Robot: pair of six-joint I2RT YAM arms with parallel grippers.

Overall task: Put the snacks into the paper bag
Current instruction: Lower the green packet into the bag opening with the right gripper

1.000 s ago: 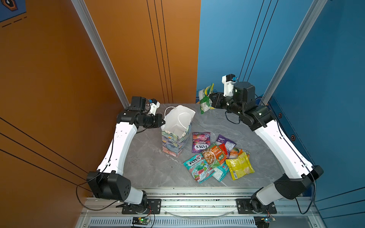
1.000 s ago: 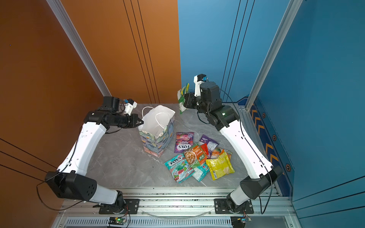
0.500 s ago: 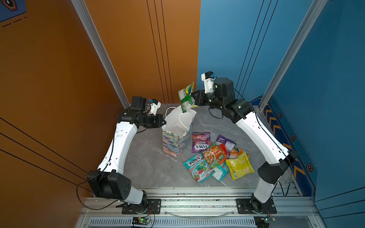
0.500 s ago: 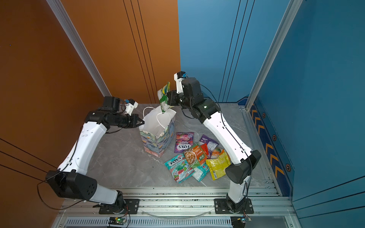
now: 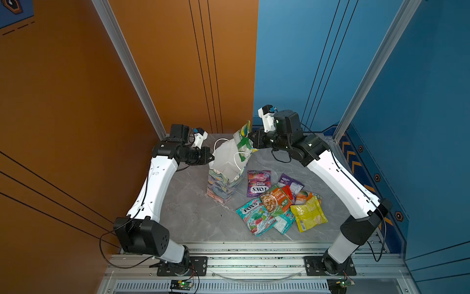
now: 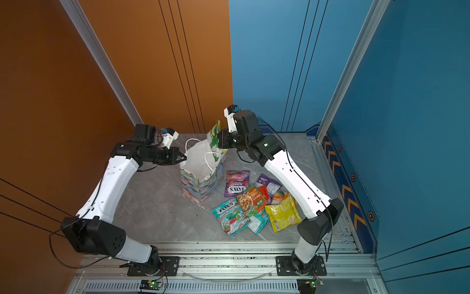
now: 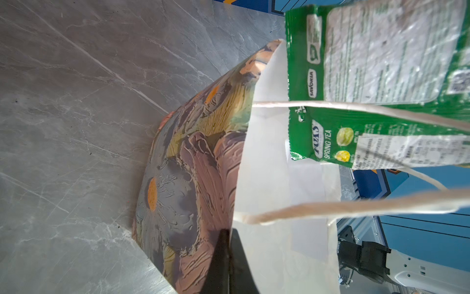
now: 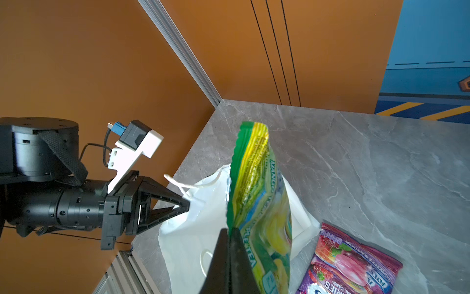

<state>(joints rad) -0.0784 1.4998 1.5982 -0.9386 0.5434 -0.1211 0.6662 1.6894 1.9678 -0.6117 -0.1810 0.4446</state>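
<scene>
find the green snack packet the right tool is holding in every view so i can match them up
Top view: green packet upright at the paper bag's far rim, at the right tool's tip.
Top view: same place, just left of centre.
Left wrist: upper right, behind the cord handles.
Right wrist: centre, edge-on, pinched by the tool.
Shared landmark: the bag's white open mouth.

Brightly and evenly lit from overhead, with only soft shadows on the surface. Blurred at 3 o'clock in the left wrist view: the cord handle. Glare across the green packet.
</scene>
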